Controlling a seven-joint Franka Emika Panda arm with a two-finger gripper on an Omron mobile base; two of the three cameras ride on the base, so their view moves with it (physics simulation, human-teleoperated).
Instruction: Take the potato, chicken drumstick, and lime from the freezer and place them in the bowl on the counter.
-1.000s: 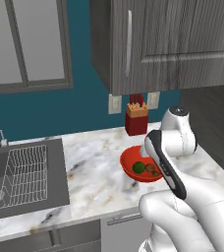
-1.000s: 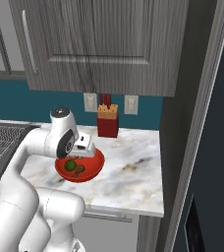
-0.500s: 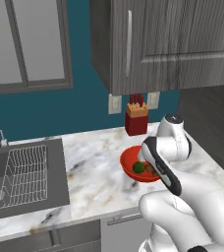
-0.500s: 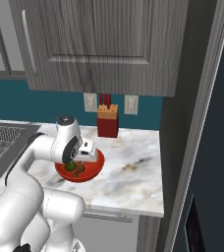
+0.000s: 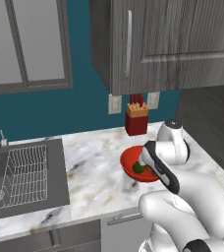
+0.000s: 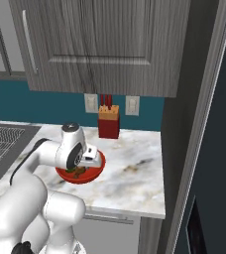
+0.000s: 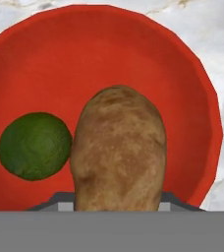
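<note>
In the hand view a brown oval potato (image 7: 116, 147) sits between my fingers, and my gripper (image 7: 116, 199) is shut on it just above the red bowl (image 7: 133, 49). A dark green lime (image 7: 34, 145) lies in the bowl to the potato's left. From the left base view the bowl (image 5: 126, 160) stands on the marbled counter (image 5: 94, 172) with the lime (image 5: 138, 168) inside, and my hand reaches down into it. In the right base view my gripper (image 6: 83, 169) hangs low over the bowl (image 6: 99, 167). The chicken drumstick and the freezer's inside are out of view.
A red knife block (image 5: 136, 118) stands against the teal wall behind the bowl. A sink with a wire rack (image 5: 23, 172) lies to the left. Grey wall cabinets (image 6: 105, 44) hang overhead. A tall dark panel (image 6: 204, 139) bounds the counter's right end.
My hand has come down from above the bowl to just over its inside, with the potato now between my fingers. The bowl and lime have not moved.
</note>
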